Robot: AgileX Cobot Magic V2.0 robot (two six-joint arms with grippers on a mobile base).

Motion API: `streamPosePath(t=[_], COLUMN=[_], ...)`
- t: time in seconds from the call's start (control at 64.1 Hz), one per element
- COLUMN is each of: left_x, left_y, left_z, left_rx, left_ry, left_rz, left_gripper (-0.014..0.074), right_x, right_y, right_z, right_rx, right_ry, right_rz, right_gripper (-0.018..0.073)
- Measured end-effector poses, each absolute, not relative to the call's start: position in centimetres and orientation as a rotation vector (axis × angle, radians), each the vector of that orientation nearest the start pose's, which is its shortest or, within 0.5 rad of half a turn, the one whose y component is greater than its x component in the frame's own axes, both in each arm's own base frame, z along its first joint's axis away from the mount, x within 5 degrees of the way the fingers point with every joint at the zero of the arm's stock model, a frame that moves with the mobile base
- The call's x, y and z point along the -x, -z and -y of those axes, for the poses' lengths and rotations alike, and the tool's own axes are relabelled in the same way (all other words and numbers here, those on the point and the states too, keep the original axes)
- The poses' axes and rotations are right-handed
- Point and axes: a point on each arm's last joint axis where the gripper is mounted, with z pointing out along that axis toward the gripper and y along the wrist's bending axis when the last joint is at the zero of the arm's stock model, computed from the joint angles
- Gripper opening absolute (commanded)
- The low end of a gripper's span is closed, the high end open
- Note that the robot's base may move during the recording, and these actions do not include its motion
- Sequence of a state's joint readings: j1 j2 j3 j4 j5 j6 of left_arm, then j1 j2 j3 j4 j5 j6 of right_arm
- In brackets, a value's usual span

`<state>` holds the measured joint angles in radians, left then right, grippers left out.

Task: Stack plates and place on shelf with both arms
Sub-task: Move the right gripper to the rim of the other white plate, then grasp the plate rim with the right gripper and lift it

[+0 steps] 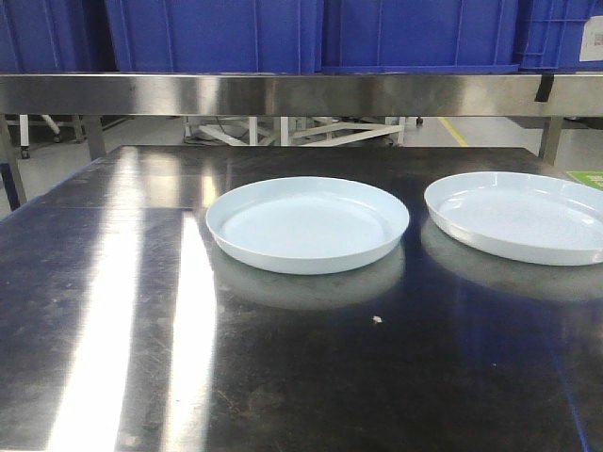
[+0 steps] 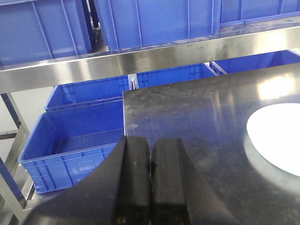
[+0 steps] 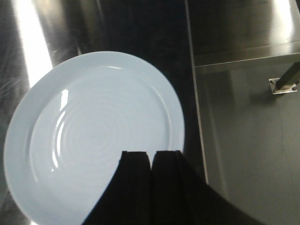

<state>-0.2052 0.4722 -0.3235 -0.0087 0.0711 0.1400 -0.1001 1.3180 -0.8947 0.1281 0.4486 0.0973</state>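
Note:
Two pale blue-white plates lie apart on the dark steel tabletop [image 1: 113, 311]: one plate [image 1: 307, 223] near the middle, the other plate [image 1: 523, 216] at the right, cut by the frame edge. The shelf [image 1: 283, 94] runs across the back as a steel rail. Neither arm shows in the front view. My left gripper [image 2: 151, 140] is shut and holds nothing, above the table's left edge, with a plate [image 2: 276, 140] off to its right. My right gripper [image 3: 151, 153] is shut and holds nothing, hovering over the near rim of the right plate [image 3: 93, 136].
Blue plastic crates [image 1: 311, 33] fill the shelf tier above the rail. More blue crates [image 2: 75, 136] sit low beside the table's left edge. To the right of the table lies grey floor with a bolted steel foot [image 3: 283, 84]. A small white speck [image 1: 377, 320] lies on the tabletop.

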Motion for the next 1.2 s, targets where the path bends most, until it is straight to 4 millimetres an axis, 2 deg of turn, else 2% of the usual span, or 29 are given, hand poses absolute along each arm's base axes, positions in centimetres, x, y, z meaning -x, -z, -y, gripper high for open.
streamPosePath(t=[0.172, 0.343, 0.421, 0.561, 0.702, 0.842, 1.201], left_x=[-10.6, -10.6, -10.6, -10.6, -10.6, -10.6, -10.6], left_y=[-28.0, -28.0, -28.0, -28.0, -28.0, -28.0, -27.9], left_z=[2.2, 2.2, 2.2, 2.2, 2.2, 2.2, 2.2], left_rx=[-0.286, -0.286, -0.286, -0.286, -0.286, -0.286, -0.286], left_ry=[0.056, 0.056, 0.056, 0.056, 0.056, 0.056, 0.056], left_rz=[-1.68, -1.68, -1.68, -1.68, -1.68, -1.681, -1.683], left_gripper=[0.0083, 0.0083, 0.0083, 0.0083, 0.0083, 0.0083, 0.0083], right_x=[-28.7, -31.5, -33.1, -35.8, -37.5, -38.1, -39.1], right_y=[-27.0, -26.2, -25.8, -25.3, -25.1, -24.4, -21.9], right_z=[4.3, 5.5, 5.8, 6.2, 6.5, 6.5, 4.7], right_rx=[-0.431, -0.437, -0.399, -0.371, -0.357, -0.345, -0.282], right_ry=[-0.097, -0.093, -0.093, -0.105, -0.109, -0.114, -0.123], right_rz=[-2.417, -2.585, -2.661, -2.761, -2.795, -2.828, -2.889], right_gripper=[0.0059, 0.0075, 0.0134, 0.0312, 0.0355, 0.0355, 0.0355])
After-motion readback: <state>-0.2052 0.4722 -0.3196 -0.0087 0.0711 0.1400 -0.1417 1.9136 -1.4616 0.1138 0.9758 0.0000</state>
